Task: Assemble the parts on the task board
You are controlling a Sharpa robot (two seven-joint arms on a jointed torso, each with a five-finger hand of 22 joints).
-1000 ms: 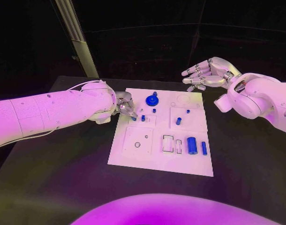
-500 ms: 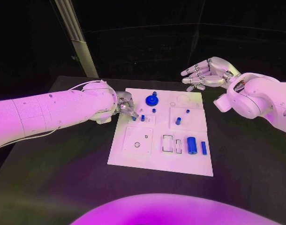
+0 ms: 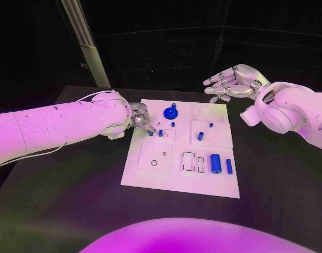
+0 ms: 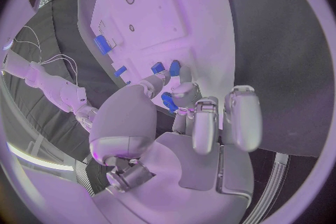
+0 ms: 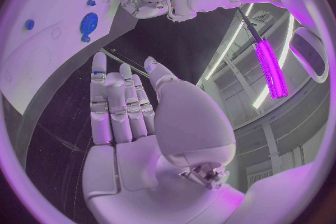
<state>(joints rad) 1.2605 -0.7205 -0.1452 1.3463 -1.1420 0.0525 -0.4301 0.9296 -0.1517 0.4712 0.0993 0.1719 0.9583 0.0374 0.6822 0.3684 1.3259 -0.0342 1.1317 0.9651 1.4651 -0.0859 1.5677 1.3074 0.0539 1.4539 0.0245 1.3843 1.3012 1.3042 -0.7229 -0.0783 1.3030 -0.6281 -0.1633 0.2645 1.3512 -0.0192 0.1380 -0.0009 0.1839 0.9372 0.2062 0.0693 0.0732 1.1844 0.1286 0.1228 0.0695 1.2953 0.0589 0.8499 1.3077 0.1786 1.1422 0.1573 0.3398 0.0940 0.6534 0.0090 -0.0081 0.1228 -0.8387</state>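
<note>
Overhead, I see my left hand (image 3: 136, 119) at the white task board's (image 3: 153, 179) edge on the black counter (image 3: 69, 200); its wrist view reveals fingertips pinching a small blue part (image 4: 168, 102); my right hand (image 3: 229, 82) hovers spread, holding nothing.

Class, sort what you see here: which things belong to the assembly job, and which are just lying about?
Job: task board; blue parts on it, such as the large cylinder and round knob; left hand, pinching a small blue part; right hand, held open above the table.

Lying about: nothing.
</note>
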